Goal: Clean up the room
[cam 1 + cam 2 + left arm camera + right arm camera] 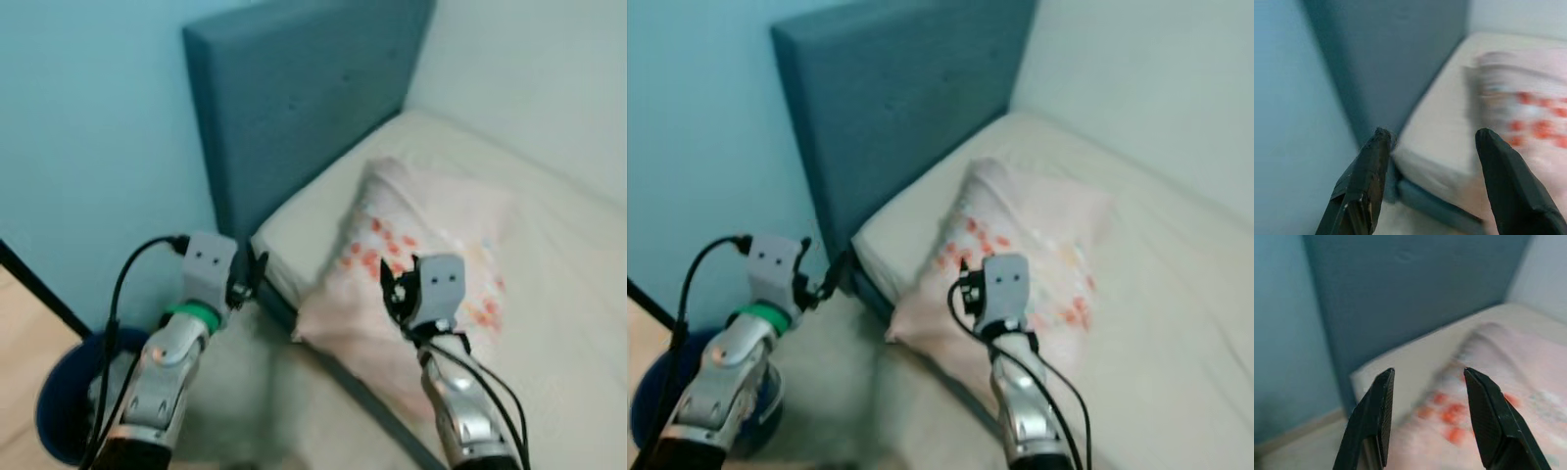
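Looking down through the left eye view, a pale pink pillow [407, 264] with red-orange blotches lay at the frame's centre, on the cream bed [549, 264], its lower edge hanging past the mattress side. A blue-grey headboard [294, 98] rose in the upper middle against a light blue wall [88, 137]. The left gripper [257, 266] sat at lower left by the bed's corner, and the right gripper [390, 286] at lower centre over the pillow; their fingers were too small there to judge. A dark blue bin [59, 411] stood in the bottom left corner.

The right eye view showed the same scene shifted leftward.

In the left wrist view, the left gripper [1432, 142] had its fingers [1369, 176] spread apart, gripping nothing, with the blurred pillow at upper right and the headboard beyond.

In the right wrist view, the right gripper [1427, 374] was likewise spread and empty, the pillow's red marks at lower right between and past its fingers [1486, 416].
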Controlling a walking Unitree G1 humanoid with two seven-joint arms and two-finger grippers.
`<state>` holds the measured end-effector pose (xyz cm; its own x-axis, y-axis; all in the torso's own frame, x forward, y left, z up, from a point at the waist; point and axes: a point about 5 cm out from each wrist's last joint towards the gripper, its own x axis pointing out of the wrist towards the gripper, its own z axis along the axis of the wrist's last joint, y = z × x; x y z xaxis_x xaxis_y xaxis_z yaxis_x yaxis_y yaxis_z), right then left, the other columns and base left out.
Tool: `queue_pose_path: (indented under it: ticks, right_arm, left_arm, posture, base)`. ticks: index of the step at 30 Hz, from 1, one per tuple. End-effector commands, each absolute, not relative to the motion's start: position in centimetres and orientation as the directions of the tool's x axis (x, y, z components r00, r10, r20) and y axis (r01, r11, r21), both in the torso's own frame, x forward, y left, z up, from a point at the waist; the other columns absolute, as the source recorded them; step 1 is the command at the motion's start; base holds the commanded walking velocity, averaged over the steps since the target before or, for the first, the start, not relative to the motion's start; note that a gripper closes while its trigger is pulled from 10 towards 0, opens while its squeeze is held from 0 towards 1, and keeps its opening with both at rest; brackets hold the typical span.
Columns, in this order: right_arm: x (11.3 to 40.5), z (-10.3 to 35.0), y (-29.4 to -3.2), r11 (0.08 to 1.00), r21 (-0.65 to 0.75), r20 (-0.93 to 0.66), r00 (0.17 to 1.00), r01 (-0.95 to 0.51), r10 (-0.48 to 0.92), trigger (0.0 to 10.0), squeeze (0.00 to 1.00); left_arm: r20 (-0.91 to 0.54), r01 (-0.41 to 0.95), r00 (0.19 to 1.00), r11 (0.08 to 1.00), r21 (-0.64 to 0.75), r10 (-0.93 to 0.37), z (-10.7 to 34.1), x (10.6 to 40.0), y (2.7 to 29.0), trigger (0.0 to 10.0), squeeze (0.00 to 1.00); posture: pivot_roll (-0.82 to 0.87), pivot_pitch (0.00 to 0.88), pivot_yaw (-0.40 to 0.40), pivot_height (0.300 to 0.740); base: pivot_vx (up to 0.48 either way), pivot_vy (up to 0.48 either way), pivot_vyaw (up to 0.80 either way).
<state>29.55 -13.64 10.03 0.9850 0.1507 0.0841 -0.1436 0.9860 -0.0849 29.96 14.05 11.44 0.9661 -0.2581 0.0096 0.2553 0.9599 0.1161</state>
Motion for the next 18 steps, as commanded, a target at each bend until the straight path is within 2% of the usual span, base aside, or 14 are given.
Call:
queue_pose_path:
  ticks: [1,10,14,18]
  right_arm:
    - [29.30,9.54,-14.12,0.987,-0.092,0.066,0.988,-0.135,0.141,10.0,0.00]
    - [29.31,9.54,-14.17,0.987,-0.089,0.064,0.988,-0.133,0.139,10.0,0.00]
    - [29.36,9.41,-14.27,0.989,-0.074,0.053,0.990,-0.128,0.132,10.0,0.00]
    - [29.48,9.43,-14.49,0.990,-0.067,0.050,0.991,-0.120,0.124,10.0,0.00]
  left_arm:
    - [-0.002,0.268,0.963,0.955,0.123,-0.270,11.11,29.85,13.69,10.0,0.00]
    - [-0.001,0.270,0.962,0.955,0.122,-0.272,11.08,29.86,13.63,10.0,0.00]
    - [-0.010,0.285,0.958,0.952,0.113,-0.286,10.93,29.84,13.51,10.0,0.00]
    - [-0.045,0.345,0.939,0.935,0.086,-0.342,10.50,29.60,13.08,10.0,0.00]
  posture:
    - [0.02,0.054,0.043,0.740]
    - [0.02,0.055,0.041,0.740]
    - [0.01,0.053,0.040,0.740]
    - [0.01,0.050,0.040,0.740]
  base:
    - [0.480,0.000,0.00]
    - [0.463,0.000,0.00]
    - [0.378,0.000,-0.55]
    - [0.000,0.000,-0.80]
